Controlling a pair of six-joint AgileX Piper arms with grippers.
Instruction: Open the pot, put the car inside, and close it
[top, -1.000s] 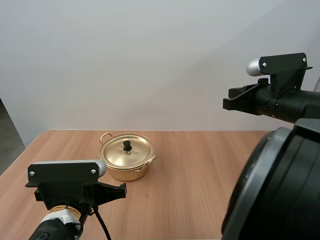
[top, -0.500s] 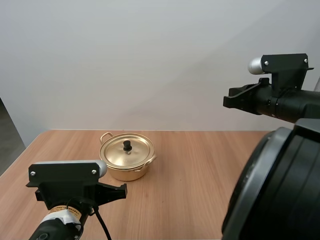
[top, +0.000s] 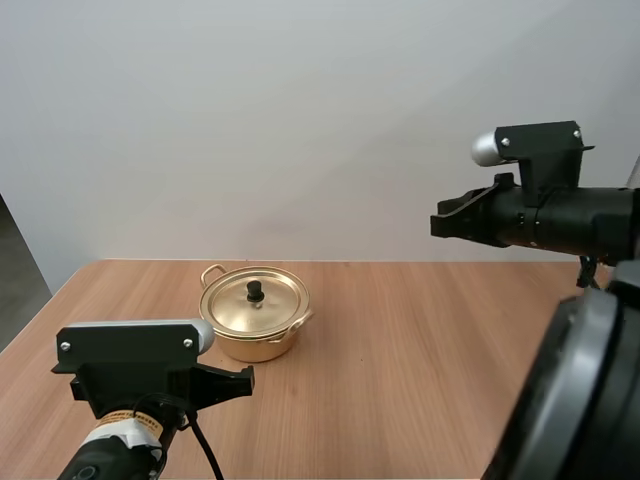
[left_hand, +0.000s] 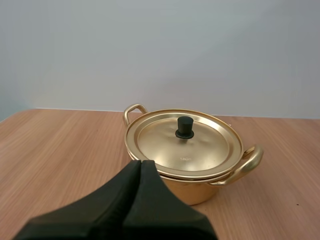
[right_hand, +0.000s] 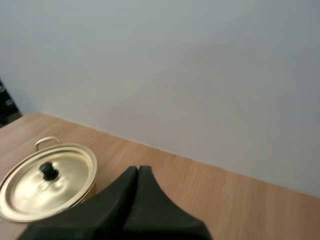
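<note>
A gold pot (top: 255, 325) with two side handles stands on the wooden table (top: 400, 340), left of centre. Its gold lid (top: 254, 302) lies flat on it, with a black knob (top: 255, 290) on top. My left gripper (top: 243, 378) is shut on nothing, low over the table just in front of the pot (left_hand: 187, 155); its fingers (left_hand: 141, 167) lie together as one dark wedge. My right gripper (top: 440, 222) is shut and empty, held high above the table's right half, well away from the pot (right_hand: 47, 182). I see no car.
A plain pale wall rises behind the table's far edge. The left table edge (top: 45, 300) runs well clear of the pot's side. Bare wood stretches to the right of the pot.
My right arm has swung a little to the left and slightly down, so its gripper now sits nearer the middle. The left arm and the pot have not moved.
</note>
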